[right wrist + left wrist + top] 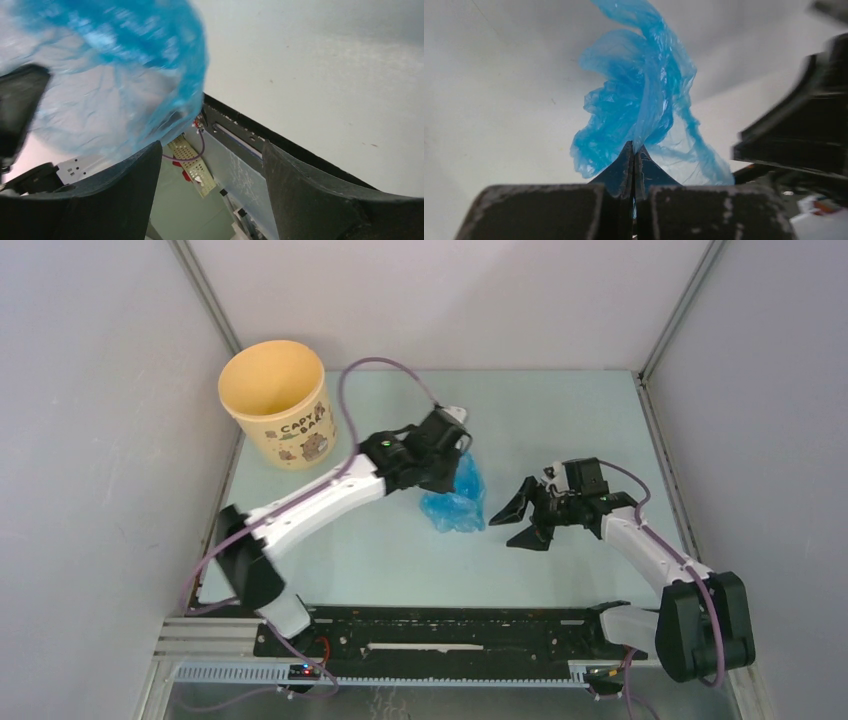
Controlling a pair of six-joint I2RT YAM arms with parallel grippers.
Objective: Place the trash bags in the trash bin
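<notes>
A crumpled blue trash bag [455, 498] hangs from my left gripper [462, 468] near the middle of the table. In the left wrist view the left gripper [634, 149] is shut on the blue trash bag [634, 100], which spreads out beyond the fingertips. My right gripper [520, 523] is open and empty just right of the bag; in the right wrist view the right gripper [210, 160] has the bag [115, 75] filling the upper left. The tan-yellow trash bin [277, 400] stands upright at the back left, open side up.
Grey walls enclose the table on three sides. The black rail with the arm bases [450, 632] runs along the near edge. The left arm's purple cable [385, 365] loops above the table beside the bin.
</notes>
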